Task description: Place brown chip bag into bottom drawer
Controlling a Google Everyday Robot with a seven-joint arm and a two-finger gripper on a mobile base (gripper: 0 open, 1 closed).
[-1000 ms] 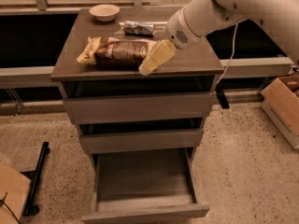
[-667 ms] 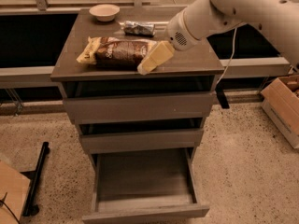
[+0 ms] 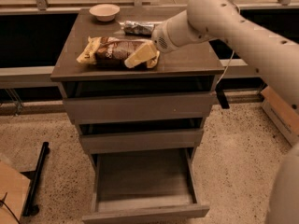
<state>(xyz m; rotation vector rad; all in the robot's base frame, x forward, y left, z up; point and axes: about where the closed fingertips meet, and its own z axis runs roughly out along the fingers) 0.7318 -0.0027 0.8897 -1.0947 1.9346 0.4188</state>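
Note:
The brown chip bag (image 3: 110, 51) lies flat on the left half of the cabinet top (image 3: 187, 62), dark brown with pale yellow ends. My gripper (image 3: 139, 56) reaches in from the right on the white arm (image 3: 210, 17) and sits over the bag's right end, touching or just above it. The bottom drawer (image 3: 145, 213) is pulled far out below, and its boxy inside shows nothing in it. The two shallower drawers above it stand slightly ajar.
A small silver foil packet (image 3: 138, 29) and a pale bowl (image 3: 104, 11) sit at the back of the cabinet top. A cardboard box (image 3: 280, 111) is on the floor at right. A black stand (image 3: 35, 181) and cardboard (image 3: 9, 195) are at lower left.
My gripper has moved left onto the right end of the brown chip bag. The bag and the drawers have not moved.

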